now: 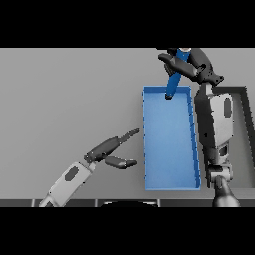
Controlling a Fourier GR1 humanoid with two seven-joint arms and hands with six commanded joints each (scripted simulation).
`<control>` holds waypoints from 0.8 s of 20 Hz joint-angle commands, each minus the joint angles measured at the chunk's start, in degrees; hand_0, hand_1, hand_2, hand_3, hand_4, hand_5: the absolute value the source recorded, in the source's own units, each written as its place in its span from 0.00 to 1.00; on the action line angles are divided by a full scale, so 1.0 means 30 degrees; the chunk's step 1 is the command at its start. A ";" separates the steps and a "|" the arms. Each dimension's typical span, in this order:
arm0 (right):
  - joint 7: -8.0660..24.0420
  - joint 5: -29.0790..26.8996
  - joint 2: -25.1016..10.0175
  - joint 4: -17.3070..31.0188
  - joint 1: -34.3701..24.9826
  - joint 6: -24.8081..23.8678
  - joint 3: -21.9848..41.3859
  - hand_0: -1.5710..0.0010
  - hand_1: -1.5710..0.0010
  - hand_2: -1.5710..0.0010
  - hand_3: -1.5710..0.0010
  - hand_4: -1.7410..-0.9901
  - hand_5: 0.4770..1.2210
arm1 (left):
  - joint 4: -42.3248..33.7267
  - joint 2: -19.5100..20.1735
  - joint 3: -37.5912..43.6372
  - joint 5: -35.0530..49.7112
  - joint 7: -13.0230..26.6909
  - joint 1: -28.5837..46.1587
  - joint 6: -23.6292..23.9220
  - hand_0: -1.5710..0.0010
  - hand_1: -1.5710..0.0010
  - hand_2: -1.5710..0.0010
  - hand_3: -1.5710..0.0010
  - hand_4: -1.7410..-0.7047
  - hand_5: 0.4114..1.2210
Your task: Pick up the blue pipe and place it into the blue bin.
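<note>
Right hand (191, 63) round blue pipe (174, 82), apparently unlabelled

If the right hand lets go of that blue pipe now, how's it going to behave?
The straight blue pipe looks rigid, so it likely won't bend. Held tilted by the right hand over the blue rectangular bin's far end, it would probably drop in, tip over and perhaps roll.

My right hand (191, 63) is curled round the blue pipe (174, 82), holding it tilted over the far end of the blue bin (148, 144) (its lower tip sits just past the rim). My left hand (110, 152) hangs with relaxed fingers near the bin's left wall, above the grey table (69, 99).
</note>
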 commanded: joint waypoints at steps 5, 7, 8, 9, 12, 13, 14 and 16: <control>0.1326 0.1234 0.0180 0.0067 0.2746 -0.0696 -0.0258 0.00 0.00 0.00 0.00 0.32 1.00 | 0.0090 0.0251 0.0141 0.0034 0.0062 -0.0205 -0.0181 1.00 1.00 1.00 1.00 0.88 0.06; 0.1976 0.1720 0.0347 -0.0257 0.4186 -0.1033 -0.0304 0.00 0.00 0.00 0.00 0.32 1.00 | 0.0001 0.0375 0.0212 0.0089 0.0003 -0.0144 -0.0210 1.00 1.00 1.00 1.00 0.88 0.07; 0.2518 0.1915 0.0551 -0.0538 0.4853 -0.1492 -0.0288 0.00 0.00 0.00 0.00 0.32 1.00 | 0.0152 0.0068 0.0011 -0.0091 0.0286 -0.0206 -0.0079 1.00 1.00 1.00 1.00 0.88 0.07; 0.2535 0.2115 0.0396 -0.0509 0.5464 -0.2040 0.0025 0.00 0.00 0.00 0.00 0.32 1.00 | 0.0439 0.0154 0.0110 -0.0078 0.0244 -0.0255 -0.0185 1.00 1.00 1.00 1.00 0.88 0.07; 0.2535 0.2276 -0.0343 -0.0294 0.6843 -0.2814 0.1500 0.00 0.00 0.00 0.31 0.21 1.00 | 0.0019 0.0254 -0.0008 -0.0072 -0.0031 0.0069 -0.0178 1.00 1.00 1.00 1.00 0.88 0.07; 0.2535 0.2294 -0.0558 -0.0122 0.7340 -0.2943 0.2139 0.00 0.00 0.00 0.25 0.23 1.00 | -0.0117 0.0208 -0.0057 -0.0050 0.0059 0.0079 -0.0154 1.00 1.00 1.00 1.00 0.88 0.07; 0.2535 0.1691 -0.0952 0.0060 0.7616 -0.3363 0.2939 0.00 0.00 0.00 0.34 0.18 1.00 | -0.0122 0.0123 -0.0072 -0.0095 0.0271 0.0020 -0.0048 1.00 1.00 1.00 1.00 0.88 0.08; 0.2534 0.0955 -0.1989 0.0257 0.8054 -0.4039 0.4648 0.00 0.00 0.00 0.56 0.12 0.98 | -0.0124 0.0054 -0.0194 -0.0168 0.0555 0.0078 -0.0011 1.00 1.00 1.00 1.00 0.88 0.08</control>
